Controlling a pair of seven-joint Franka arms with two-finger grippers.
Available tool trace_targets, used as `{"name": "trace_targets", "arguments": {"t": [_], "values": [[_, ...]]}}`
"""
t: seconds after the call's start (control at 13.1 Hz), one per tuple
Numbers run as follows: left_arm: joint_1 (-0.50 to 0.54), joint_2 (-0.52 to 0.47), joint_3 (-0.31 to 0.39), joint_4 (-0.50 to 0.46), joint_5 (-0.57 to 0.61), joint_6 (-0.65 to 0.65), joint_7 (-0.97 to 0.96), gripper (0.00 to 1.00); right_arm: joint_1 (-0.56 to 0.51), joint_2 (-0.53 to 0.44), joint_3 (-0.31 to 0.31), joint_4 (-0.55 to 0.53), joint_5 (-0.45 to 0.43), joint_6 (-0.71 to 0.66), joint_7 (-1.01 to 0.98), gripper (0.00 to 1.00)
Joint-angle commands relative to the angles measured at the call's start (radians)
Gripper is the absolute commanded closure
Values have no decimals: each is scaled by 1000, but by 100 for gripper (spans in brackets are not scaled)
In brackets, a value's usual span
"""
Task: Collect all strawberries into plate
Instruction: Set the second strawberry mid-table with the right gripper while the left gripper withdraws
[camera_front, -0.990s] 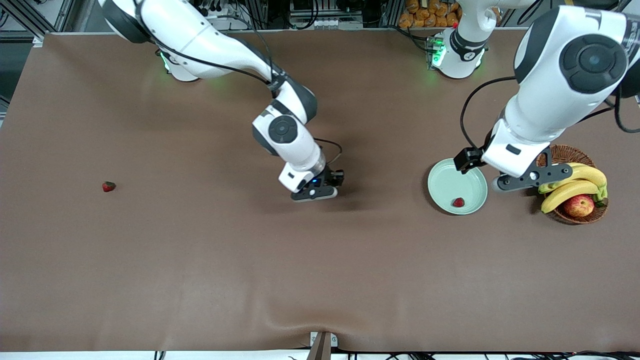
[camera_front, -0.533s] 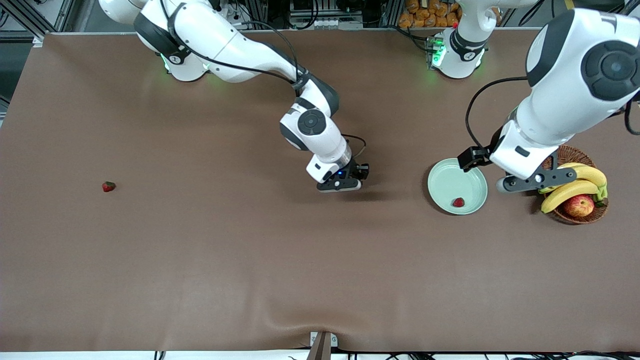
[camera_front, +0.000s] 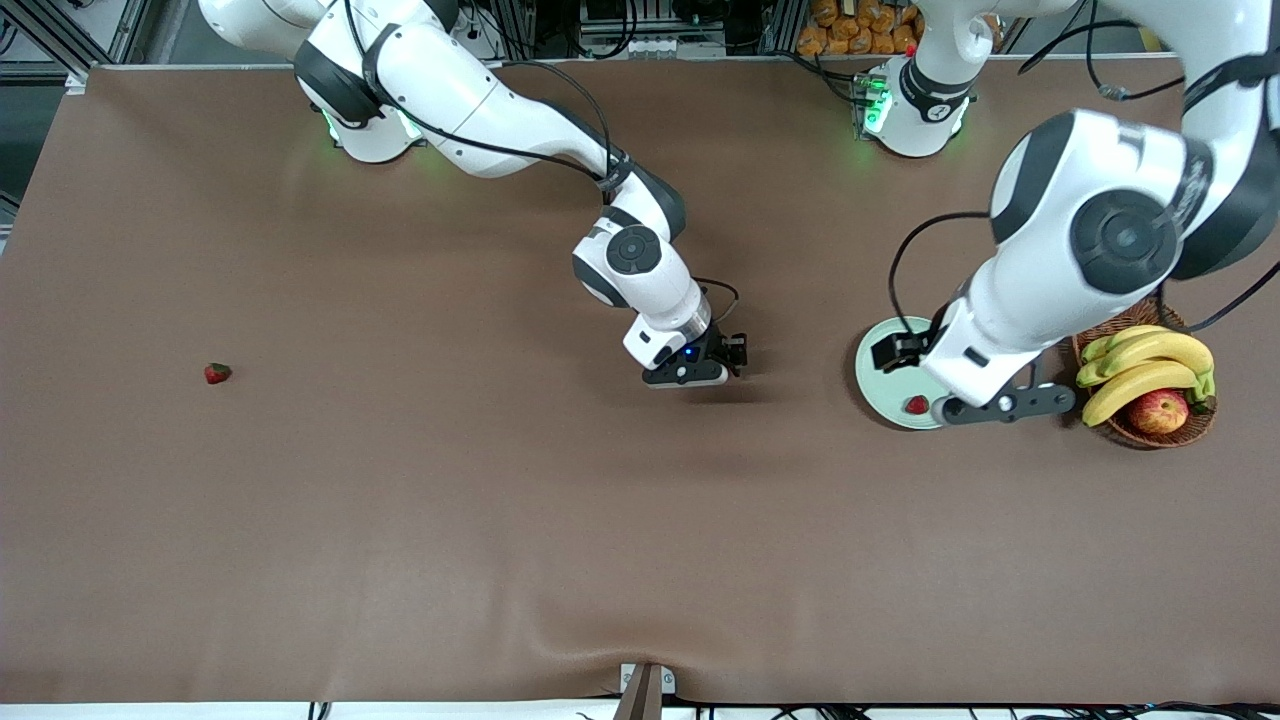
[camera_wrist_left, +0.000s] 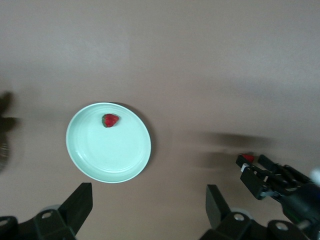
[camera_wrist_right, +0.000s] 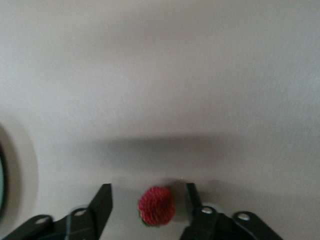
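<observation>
One strawberry (camera_front: 916, 404) lies in the mint-green plate (camera_front: 875, 365), also seen in the left wrist view (camera_wrist_left: 110, 120) on the plate (camera_wrist_left: 120, 155). A second strawberry (camera_front: 217, 373) lies alone on the table toward the right arm's end. My right gripper (camera_front: 700, 372) is over the mid-table, open around the third strawberry (camera_wrist_right: 156, 206), which sits between its fingers (camera_wrist_right: 102, 200). The left wrist view shows that gripper (camera_wrist_left: 248, 162) with the berry (camera_wrist_left: 247, 158) at its tip. My left gripper (camera_front: 1000, 405) hangs over the plate's side away from the basket, open and empty (camera_wrist_left: 148, 210).
A brown wicker basket (camera_front: 1125, 305) with bananas (camera_front: 1150, 365) and a red-yellow apple (camera_front: 1158, 410) stands beside the plate at the left arm's end. The brown mat (camera_front: 500, 500) covers the table.
My right gripper has carried its strawberry across the table toward the plate. My left gripper has come down a little over the plate's edge.
</observation>
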Motion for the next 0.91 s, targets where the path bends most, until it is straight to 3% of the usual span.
{"name": "trace_targets", "arguments": {"t": [0.0,0.23,0.53,0.84], "values": [[-44,27,1,-19,-3,48,-80,0,-52,-93,-1,-60,-4,-49,6,0],[-100,61,1,-19,2,97,-217,0,-112,-180,2,-88,-4,-182,-22,0],[-184,119,4,-18,3,172,-370,0,-188,-253,2,-88,-4,-365,-216,0],[-290,213,3,-16,104,248,-504,0,-248,-285,0,-96,-4,-455,-361,0]]}}
